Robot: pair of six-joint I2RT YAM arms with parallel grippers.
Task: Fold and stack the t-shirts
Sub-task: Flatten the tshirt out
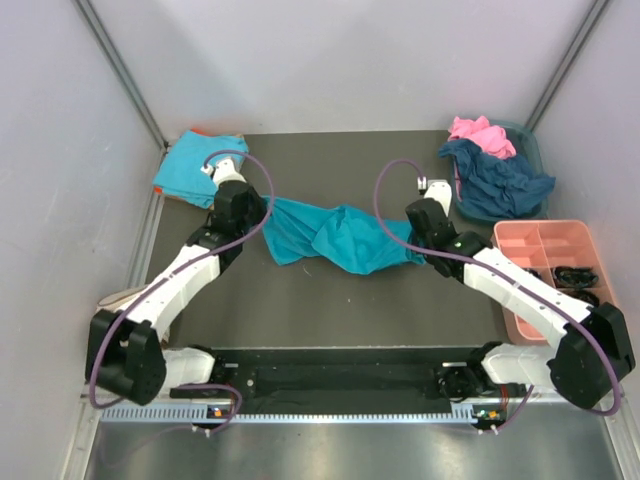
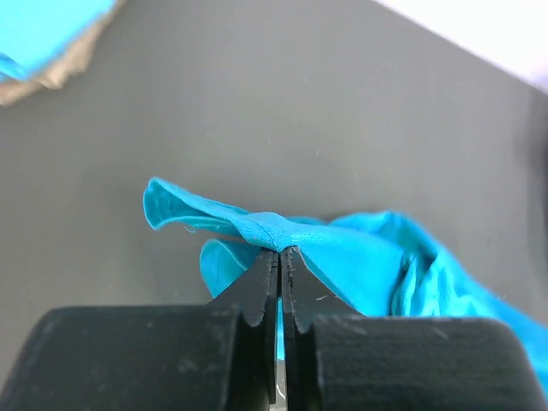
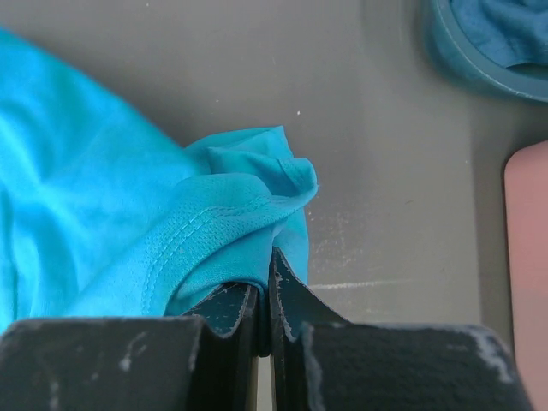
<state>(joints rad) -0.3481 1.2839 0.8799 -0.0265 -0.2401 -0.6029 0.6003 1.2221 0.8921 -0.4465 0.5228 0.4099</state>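
Observation:
A crumpled turquoise t-shirt [image 1: 340, 240] lies stretched across the middle of the dark mat between my two grippers. My left gripper [image 1: 264, 206] is shut on its left end; the left wrist view shows a fold of the cloth [image 2: 360, 257] pinched at the closed fingertips [image 2: 279, 250]. My right gripper [image 1: 418, 248] is shut on its right end, with a hemmed edge [image 3: 103, 214] clamped between the closed tips [image 3: 267, 257]. A folded turquoise t-shirt [image 1: 200, 168] lies at the back left. A pink t-shirt [image 1: 482, 135] and a dark navy one [image 1: 500, 180] are heaped at the back right.
The heaped shirts sit in a bluish basin [image 3: 479, 60] by the right wall. A pink compartment tray [image 1: 550, 270] with small dark items stands at the right edge, beside my right arm. Grey walls close in the mat on three sides.

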